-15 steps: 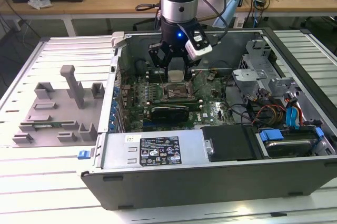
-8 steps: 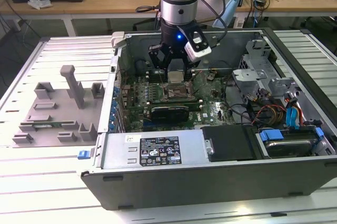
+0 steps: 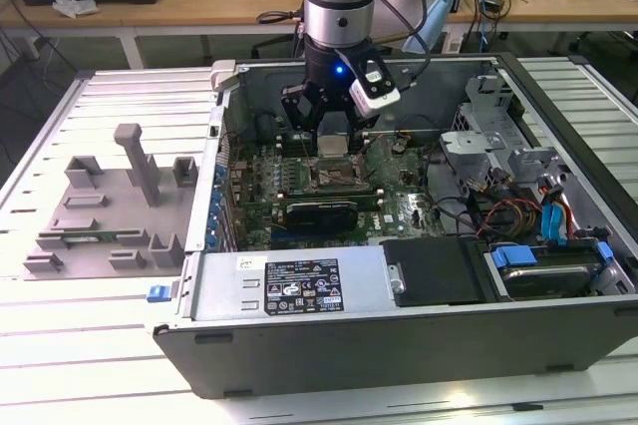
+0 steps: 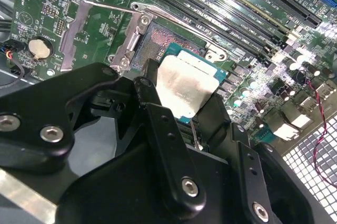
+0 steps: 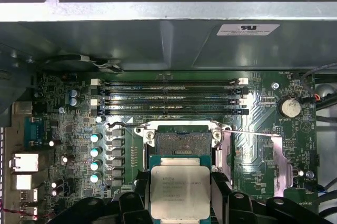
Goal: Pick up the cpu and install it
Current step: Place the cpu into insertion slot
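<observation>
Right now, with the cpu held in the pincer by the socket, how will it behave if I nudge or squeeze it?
Probably stiff: the cpu is a flat metal-topped plate, showing no bend in the pincer. Likely slippery: its smooth top shines, and it seems gripped only by thin edges. Probably light, so easily tilted near the socket.

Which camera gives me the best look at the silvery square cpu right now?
First wrist view: the silvery square cpu faces it flat-on between the black gripper fingers. The second wrist view shows the cpu angled and glare-washed; the exterior view, a small pale square.
</observation>
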Controlling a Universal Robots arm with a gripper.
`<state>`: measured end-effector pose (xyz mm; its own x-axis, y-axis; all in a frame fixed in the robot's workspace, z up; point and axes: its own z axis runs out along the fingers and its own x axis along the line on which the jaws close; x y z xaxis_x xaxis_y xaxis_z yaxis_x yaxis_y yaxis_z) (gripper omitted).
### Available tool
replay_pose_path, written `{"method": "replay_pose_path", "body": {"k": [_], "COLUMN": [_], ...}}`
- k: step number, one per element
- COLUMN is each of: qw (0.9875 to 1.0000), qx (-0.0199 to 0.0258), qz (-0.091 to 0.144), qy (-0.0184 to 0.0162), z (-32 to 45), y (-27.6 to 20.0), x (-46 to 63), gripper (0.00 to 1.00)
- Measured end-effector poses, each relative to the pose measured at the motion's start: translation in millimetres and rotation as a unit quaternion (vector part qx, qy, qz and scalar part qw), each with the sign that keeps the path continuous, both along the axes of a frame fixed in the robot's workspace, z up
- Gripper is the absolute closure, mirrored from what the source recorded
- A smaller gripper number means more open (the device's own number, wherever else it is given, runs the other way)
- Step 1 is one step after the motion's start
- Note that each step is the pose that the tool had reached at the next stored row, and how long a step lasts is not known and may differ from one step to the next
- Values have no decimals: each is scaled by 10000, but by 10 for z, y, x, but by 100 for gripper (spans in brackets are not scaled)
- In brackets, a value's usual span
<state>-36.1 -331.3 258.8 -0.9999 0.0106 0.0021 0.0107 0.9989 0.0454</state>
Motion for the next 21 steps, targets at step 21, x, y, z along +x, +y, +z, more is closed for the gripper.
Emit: {"method": "replay_pose_path", "body": {"k": [21], "qw": [9951], "qx": [-4], "qz": [-992], "qy": [0], "z": [-3], "y": [0], "x": [0], "gripper": [45]}}
